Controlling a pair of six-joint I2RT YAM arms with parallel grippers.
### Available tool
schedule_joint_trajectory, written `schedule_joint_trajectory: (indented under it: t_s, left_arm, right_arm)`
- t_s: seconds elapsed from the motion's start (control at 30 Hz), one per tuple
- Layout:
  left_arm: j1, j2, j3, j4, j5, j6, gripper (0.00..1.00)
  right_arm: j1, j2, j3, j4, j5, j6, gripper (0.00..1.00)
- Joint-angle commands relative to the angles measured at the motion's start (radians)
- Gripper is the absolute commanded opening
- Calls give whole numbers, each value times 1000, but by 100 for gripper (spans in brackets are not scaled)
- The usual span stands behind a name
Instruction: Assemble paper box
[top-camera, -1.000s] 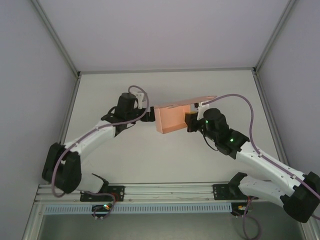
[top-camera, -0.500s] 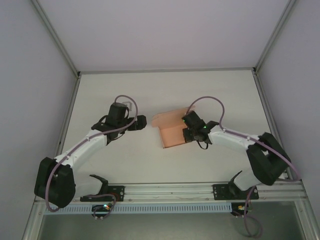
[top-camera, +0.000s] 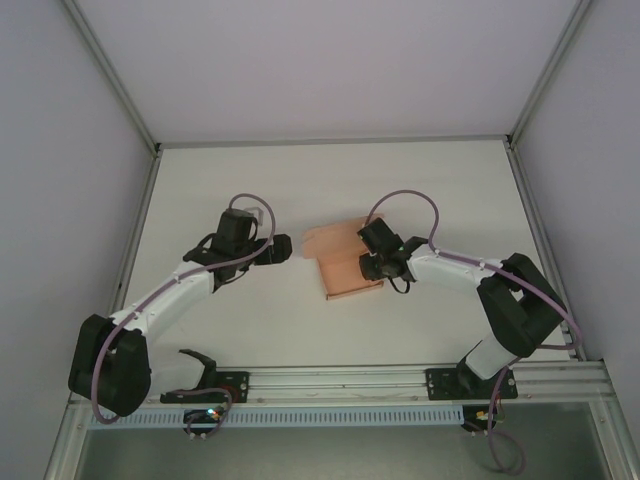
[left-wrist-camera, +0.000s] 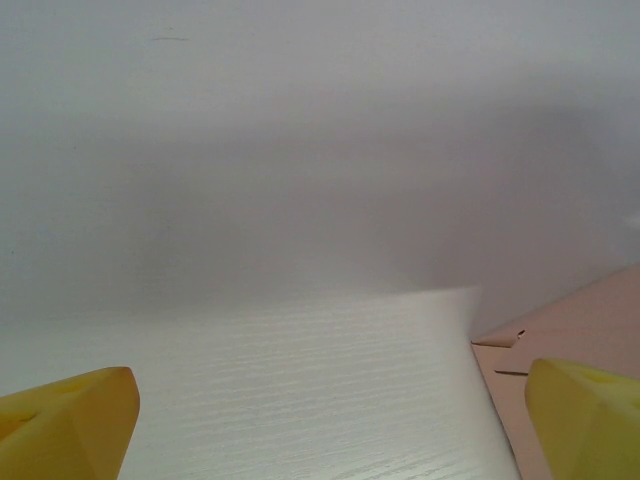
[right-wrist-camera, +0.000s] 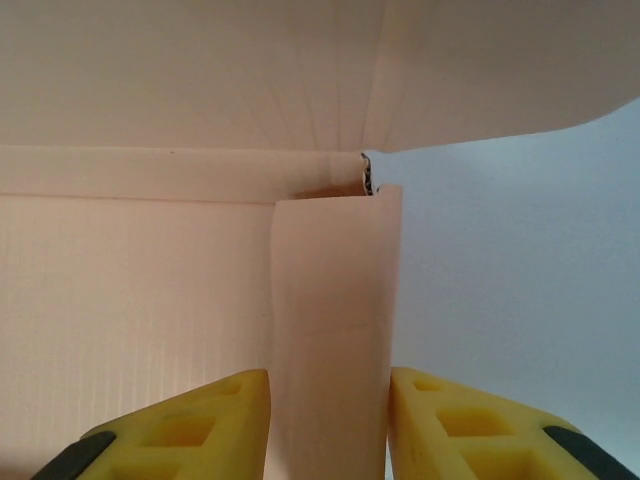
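Cropped: paper box (right-wrist-camera: 150, 300) at 9 and 12 o'clock, right wrist view; at 5 o'clock, left wrist view. Indeterminate: right gripper (right-wrist-camera: 330, 430) hold on flap (right-wrist-camera: 335, 300).

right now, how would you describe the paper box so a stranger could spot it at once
On the white table, look midway between the two arm tips. The paper box is the part-folded salmon-pink card lying there, one flap between the right pincer's fingers; nothing else on the table is pink.

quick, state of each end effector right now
left end effector: open, holding nothing
right end effector: straddles a flap of the paper box; grip cannot be told
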Motion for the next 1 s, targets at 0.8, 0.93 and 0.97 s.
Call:
schedule_joint_trajectory:
  t_s: [0.8,0.93,0.97]
  left_arm:
    - [6,36,-1,35,28,45,100]
    - [5,37,-4,31,16,47,100]
    - [5,35,-6,30,10,46,100]
  right_arm:
    - [-56,81,20,-58,-99,-28,7]
    - [-56,91,8,-48,-20,-29,0]
    - [-55,86,5,-39,11,-32,0]
